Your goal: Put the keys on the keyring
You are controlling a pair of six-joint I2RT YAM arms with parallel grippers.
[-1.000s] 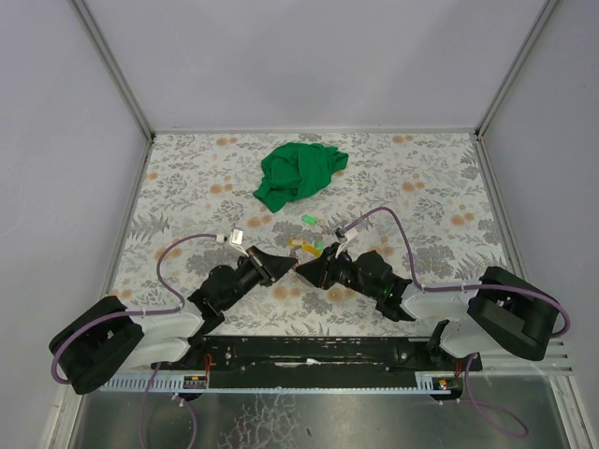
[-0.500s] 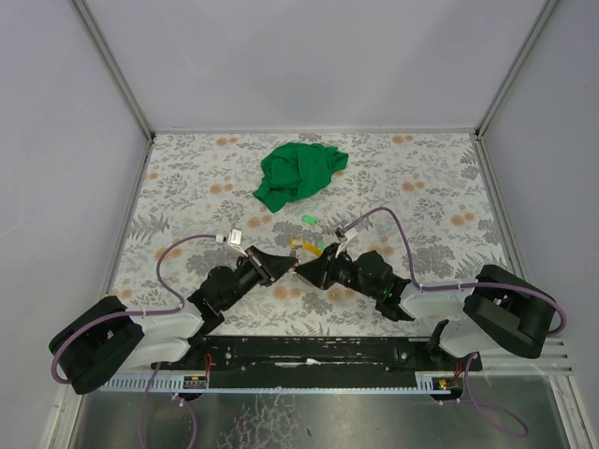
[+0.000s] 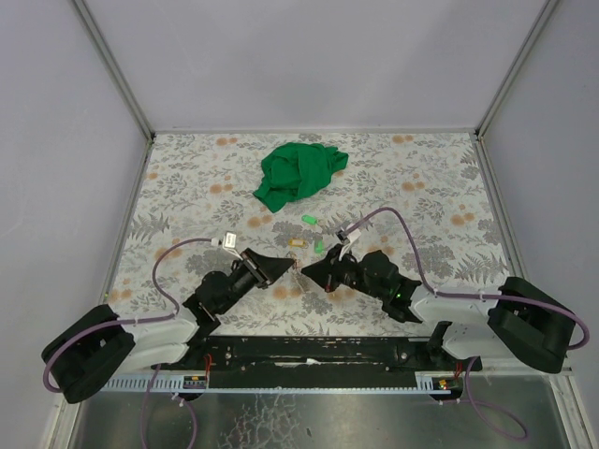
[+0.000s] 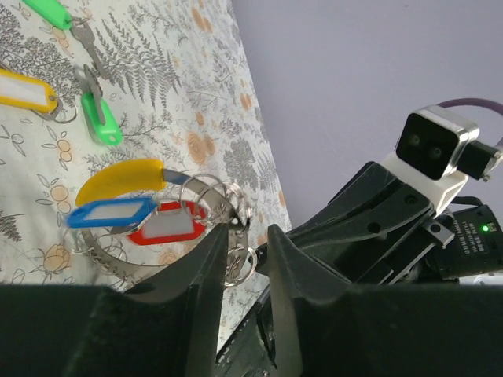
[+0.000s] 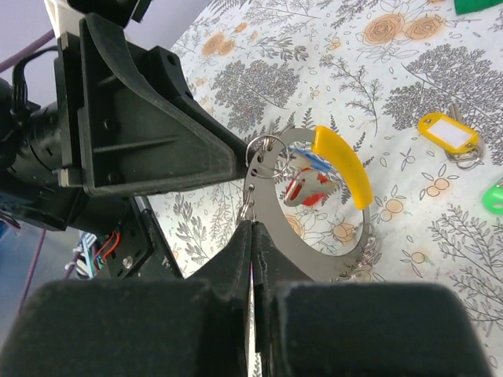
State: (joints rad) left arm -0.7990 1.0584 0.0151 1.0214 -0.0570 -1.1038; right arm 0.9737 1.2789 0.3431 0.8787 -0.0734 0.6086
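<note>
My right gripper (image 5: 253, 228) is shut on the keyring (image 5: 275, 236), a silvery metal band loop with a yellow sleeve (image 5: 346, 166). Red and blue tagged keys (image 5: 306, 184) hang on it. My left gripper (image 4: 247, 232) faces it tip to tip; its jaws stand slightly apart, with small split rings (image 4: 236, 255) in the gap, not clamped. In the top view both grippers (image 3: 293, 266) (image 3: 305, 271) nearly touch at mid-table. Loose keys lie beyond: a yellow-tagged one (image 4: 23, 88) (image 5: 448, 132) and two green-tagged ones (image 4: 100, 119) (image 4: 49, 12).
A crumpled green cloth (image 3: 298, 173) lies at the back middle of the floral tablecloth (image 3: 421, 187). Grey walls close in the table on three sides. Both arms stretch low over the near half of the table, cables looping above them.
The right gripper's jaws closed onto the keyring band. The left gripper's jaws parted a little. Both arms' near links swung outward while the tips drew slightly apart at the centre.
</note>
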